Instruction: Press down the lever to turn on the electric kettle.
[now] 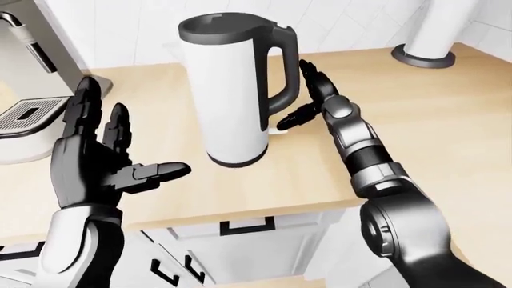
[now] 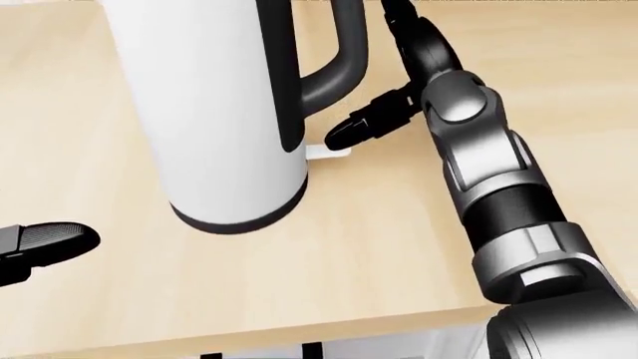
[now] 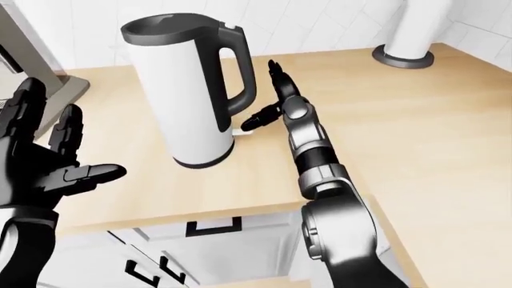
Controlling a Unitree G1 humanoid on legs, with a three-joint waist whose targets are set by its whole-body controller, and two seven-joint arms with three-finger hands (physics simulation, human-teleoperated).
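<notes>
The white electric kettle (image 1: 232, 90) with a dark handle (image 1: 286, 72) stands upright on the wooden counter (image 1: 448, 114). Its small white lever tab (image 2: 329, 154) sticks out at the base below the handle. My right hand (image 1: 302, 96) is open beside the handle, fingers pointing up. Its thumb tip (image 2: 339, 136) hangs just over the lever; whether they touch is unclear. My left hand (image 1: 128, 135) is open and holds nothing, raised left of the kettle and apart from it. One of its fingertips (image 2: 54, 241) shows at the head view's left edge.
A coffee machine (image 1: 24, 108) stands at the left end of the counter. A white cylinder on a dark base (image 1: 428, 36) stands at the top right. The counter edge runs across the bottom of the head view, with white drawers and black handles (image 1: 244, 227) below.
</notes>
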